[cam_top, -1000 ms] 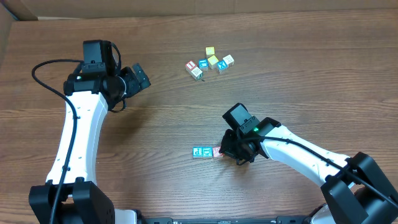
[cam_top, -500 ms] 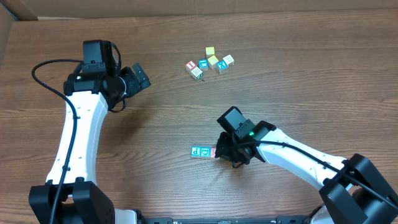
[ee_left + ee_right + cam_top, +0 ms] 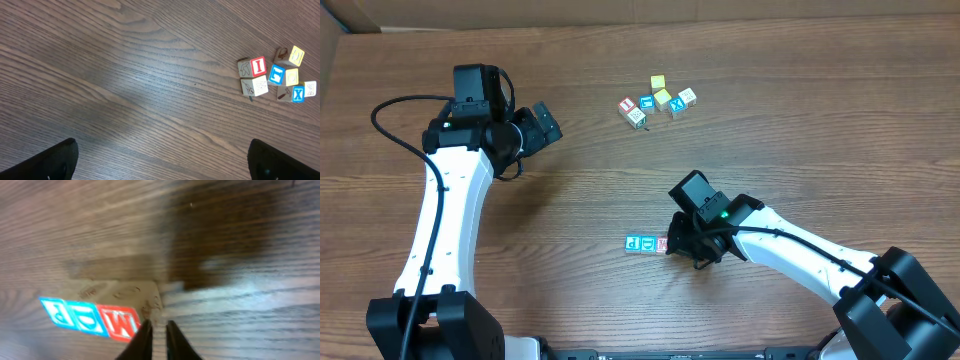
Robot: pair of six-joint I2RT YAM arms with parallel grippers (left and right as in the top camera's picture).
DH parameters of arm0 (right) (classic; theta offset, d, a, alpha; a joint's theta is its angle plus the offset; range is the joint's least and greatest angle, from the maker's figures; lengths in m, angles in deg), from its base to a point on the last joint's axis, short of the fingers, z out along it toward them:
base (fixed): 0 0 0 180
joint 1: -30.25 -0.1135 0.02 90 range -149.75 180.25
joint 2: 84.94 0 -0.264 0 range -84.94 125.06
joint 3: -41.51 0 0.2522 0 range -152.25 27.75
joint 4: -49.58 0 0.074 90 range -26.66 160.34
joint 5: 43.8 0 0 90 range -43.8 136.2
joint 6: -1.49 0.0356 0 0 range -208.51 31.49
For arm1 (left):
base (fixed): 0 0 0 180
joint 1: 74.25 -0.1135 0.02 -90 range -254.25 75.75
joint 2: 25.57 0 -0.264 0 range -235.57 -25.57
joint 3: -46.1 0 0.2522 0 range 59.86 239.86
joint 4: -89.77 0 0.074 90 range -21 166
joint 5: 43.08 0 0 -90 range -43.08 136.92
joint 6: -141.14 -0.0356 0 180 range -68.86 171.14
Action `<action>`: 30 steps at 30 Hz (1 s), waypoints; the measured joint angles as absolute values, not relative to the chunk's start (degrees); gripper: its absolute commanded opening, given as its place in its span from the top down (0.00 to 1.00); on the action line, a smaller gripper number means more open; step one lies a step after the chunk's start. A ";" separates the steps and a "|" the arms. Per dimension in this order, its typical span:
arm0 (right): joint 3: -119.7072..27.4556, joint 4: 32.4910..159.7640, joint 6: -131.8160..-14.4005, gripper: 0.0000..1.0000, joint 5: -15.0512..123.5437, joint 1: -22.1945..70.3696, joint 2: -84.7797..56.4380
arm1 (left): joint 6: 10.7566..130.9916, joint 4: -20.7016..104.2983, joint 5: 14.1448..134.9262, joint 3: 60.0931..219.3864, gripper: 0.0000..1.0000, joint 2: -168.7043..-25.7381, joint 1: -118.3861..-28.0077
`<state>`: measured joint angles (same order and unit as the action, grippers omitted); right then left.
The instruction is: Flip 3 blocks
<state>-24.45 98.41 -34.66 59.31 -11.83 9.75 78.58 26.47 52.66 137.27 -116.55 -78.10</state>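
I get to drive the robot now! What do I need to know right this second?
Left gripper: wide open, empty, off to the side.
Right gripper: almost shut, gripping nothing, tips down at the end of the red-letter block.
Blocks: blue P block, blue-letter block and the red one lie in a touching row, letters up.
Done: cannot tell from here which have been flipped.
Left: check that, then probably lift the right arm away. Leave the far cluster alone.

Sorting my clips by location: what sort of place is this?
Probably a robotics lab bench: a wood-grain table, a robot's left arm and right arm over it, and toy alphabet blocks.
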 measured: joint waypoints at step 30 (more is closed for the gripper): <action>-41.90 118.00 -57.02 0.00 57.16 13.04 9.84 | 78.58 26.47 52.66 137.27 0.00 -116.55 -78.10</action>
